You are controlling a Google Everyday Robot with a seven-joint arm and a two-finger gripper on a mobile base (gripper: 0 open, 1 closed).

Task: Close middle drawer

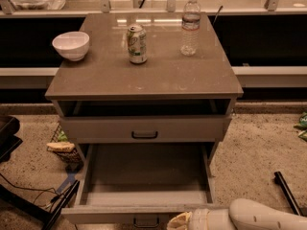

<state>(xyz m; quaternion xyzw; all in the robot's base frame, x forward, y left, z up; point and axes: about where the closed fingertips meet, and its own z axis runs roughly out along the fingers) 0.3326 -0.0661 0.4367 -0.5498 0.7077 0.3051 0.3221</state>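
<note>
The middle drawer (144, 176) is pulled far out of the grey-beige cabinet, and its long interior is bare. Its flat front (110, 214) lies along the bottom edge of the view, with a small dark centre pull (146, 222). The taller-fronted upper drawer (144, 128) sits above it, slightly out, with its own dark pull. My gripper (181, 221) is at the bottom edge, against the middle drawer's front just right of the pull. The white arm (266, 217) reaches in from the right. The lowest drawer is hidden.
On the cabinet top (105, 75) stand a white bowl (71, 45), a green can (137, 44) and a water bottle (191, 26). A basket (62, 145) and dark cables (29, 195) lie on the floor at left. A dark bar (288, 193) lies at right.
</note>
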